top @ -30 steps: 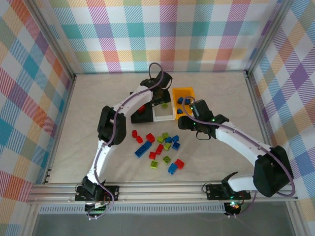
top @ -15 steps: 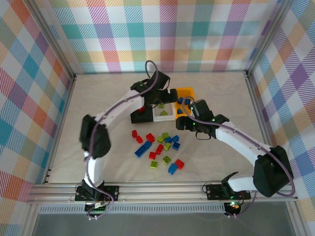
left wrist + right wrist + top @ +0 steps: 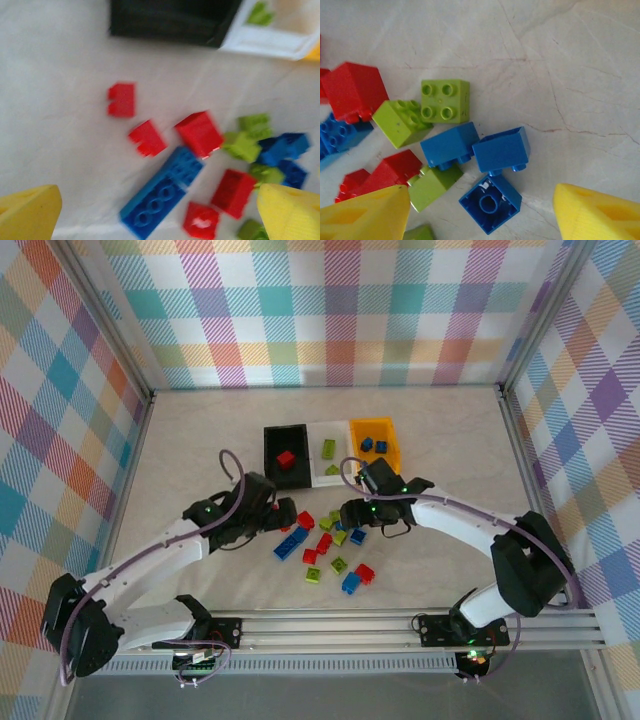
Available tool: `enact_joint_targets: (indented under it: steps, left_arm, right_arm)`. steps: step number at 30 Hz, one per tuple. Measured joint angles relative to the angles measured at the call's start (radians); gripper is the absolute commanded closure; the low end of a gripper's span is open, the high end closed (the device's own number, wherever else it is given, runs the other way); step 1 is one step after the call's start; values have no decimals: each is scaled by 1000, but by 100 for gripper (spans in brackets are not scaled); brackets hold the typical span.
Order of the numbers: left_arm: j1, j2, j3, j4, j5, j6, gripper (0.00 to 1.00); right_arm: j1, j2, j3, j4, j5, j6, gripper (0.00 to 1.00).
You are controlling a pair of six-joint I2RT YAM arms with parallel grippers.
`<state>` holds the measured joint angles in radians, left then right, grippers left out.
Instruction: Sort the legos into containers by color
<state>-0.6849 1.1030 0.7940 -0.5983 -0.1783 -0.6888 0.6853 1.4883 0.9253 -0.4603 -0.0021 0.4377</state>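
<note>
Legos (image 3: 323, 542) lie scattered below the bins; left gripper (image 3: 272, 514) hangs over them, fingers wide and empty. Right gripper (image 3: 480, 202) is parted over blue bricks (image 3: 500, 149), gripping nothing.

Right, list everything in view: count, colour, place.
black bin: one, black, left of far row
white bin: one, white, middle of row
orange bin: one, orange-yellow, right of row
binned legos: five; one red in black, two lime in white, two blue in orange
loose legos: about sixteen; red, blue, lime; table centre
table: one, pale
left tool: one, yellow-fingered, open over the pile's left
right tool: one, yellow-fingered, open over its right
</note>
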Motion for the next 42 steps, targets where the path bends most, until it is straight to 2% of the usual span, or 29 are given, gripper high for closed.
enact_joint_targets:
  steps: [6, 10, 15, 31, 42]
  left_arm:
    - [0, -86, -65, -27, -34, -39, 0]
    - [3, -77, -64, -26, -46, -49, 0]
    - [4, -42, -64, -23, -48, -52, 0]
    - [27, -32, -64, -24, -44, -52, 0]
    - [29, -31, -64, -23, -36, -52, 0]
  right_arm:
    - [23, 10, -43, -16, 20, 0, 26]
    - [40, 52, -61, -19, 20, 6, 21]
    - [72, 117, -59, -5, 35, 7, 22]
    - [94, 162, -9, -49, 113, 18, 46]
    - [106, 130, -21, 5, 114, 18, 55]
